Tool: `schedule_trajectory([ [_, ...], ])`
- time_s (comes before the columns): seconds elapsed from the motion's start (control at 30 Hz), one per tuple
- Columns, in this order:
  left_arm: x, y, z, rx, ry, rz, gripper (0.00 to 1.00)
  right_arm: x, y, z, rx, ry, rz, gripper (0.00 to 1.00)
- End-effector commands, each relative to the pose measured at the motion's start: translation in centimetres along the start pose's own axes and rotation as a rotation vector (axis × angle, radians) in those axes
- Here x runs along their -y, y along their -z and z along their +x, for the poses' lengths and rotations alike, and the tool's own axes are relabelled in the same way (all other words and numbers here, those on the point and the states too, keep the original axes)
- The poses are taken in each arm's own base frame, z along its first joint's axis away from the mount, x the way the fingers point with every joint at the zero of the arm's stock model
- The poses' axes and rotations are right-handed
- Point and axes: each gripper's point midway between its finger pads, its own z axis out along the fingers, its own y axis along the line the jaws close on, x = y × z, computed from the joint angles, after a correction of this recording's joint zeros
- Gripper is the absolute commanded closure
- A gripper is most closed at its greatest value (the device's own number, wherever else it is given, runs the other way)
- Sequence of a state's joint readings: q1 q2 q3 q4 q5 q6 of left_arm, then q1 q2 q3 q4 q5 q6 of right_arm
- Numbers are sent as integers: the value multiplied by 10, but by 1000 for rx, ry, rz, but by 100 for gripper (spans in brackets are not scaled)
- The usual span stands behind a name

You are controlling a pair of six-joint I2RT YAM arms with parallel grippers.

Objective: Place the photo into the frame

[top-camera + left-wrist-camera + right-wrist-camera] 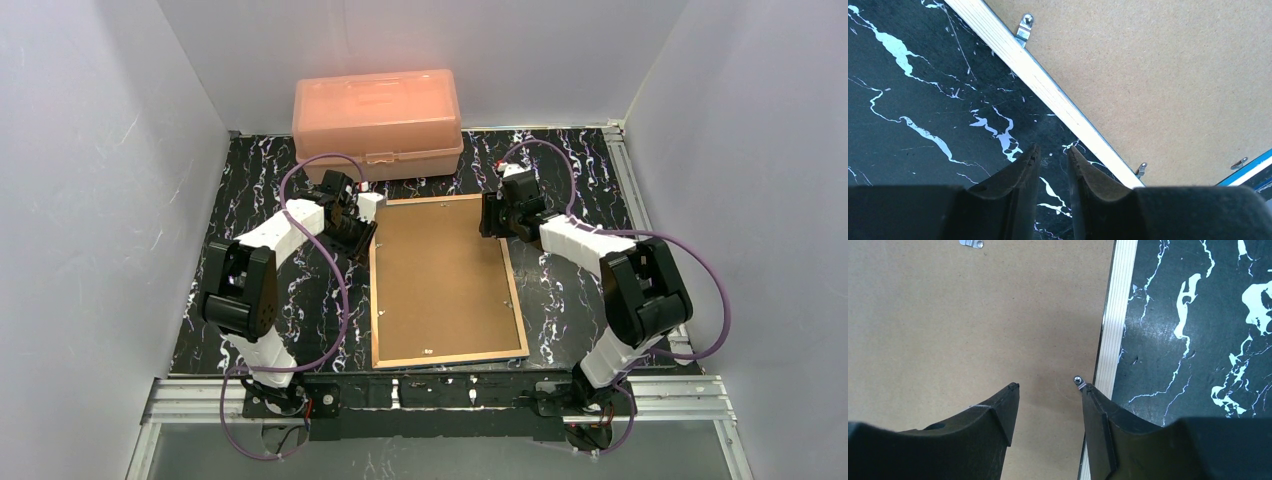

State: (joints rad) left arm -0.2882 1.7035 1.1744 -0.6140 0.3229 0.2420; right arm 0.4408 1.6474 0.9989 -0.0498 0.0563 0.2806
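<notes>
The frame (pixel 519 300) lies face down in the middle of the table, light wood back edge up, with a brown backing board (pixel 445 280) filling it. The photo is hidden. My left gripper (pixel 362 232) hangs by the frame's far left corner. In the left wrist view it (pixel 1054 151) is over the black table just outside the wood rim (pixel 1048 90), jaws a little apart with nothing between them. My right gripper (pixel 490 215) is at the far right edge. In its wrist view it (pixel 1048 386) stands open over the board, one fingertip beside a small metal clip (pixel 1076 380) at the rim (pixel 1115 325).
A peach plastic box (pixel 378 122) stands shut at the back, just behind the frame. More metal clips (pixel 1024 26) sit along the frame's inner edge. A strip of blue rim (pixel 1248 167) shows at the corner. Grey walls close in on three sides.
</notes>
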Motion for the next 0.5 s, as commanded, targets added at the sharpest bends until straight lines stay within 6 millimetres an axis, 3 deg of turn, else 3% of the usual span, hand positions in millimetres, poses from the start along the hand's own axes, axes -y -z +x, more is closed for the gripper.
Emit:
schedule_trajectory([
  [0.0,8,11,3,14,1,19,74,6,-6,-5,14,18,32,43],
  [0.47,8,13,8,6,-7,14,74,11,-12,19,-42,10,37,50],
])
